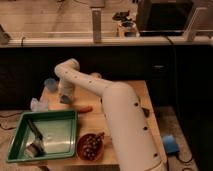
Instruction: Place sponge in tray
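Observation:
A green tray (20, 145) sits at the front left of the wooden table and holds a dark utensil and a small grey object. My white arm reaches across the table to the back left. The gripper (65, 96) points down at the table there, behind the tray. A small blue-grey piece, probably the sponge (65, 100), shows right at the gripper's tip. I cannot tell if the gripper touches it.
A blue cup (50, 84) stands left of the gripper. A clear crumpled object (38, 105) lies near the tray's back edge. An orange-red item (84, 109) lies right of the tray. A bowl of dark pieces (90, 146) sits at the front. A blue object (170, 144) lies on the floor.

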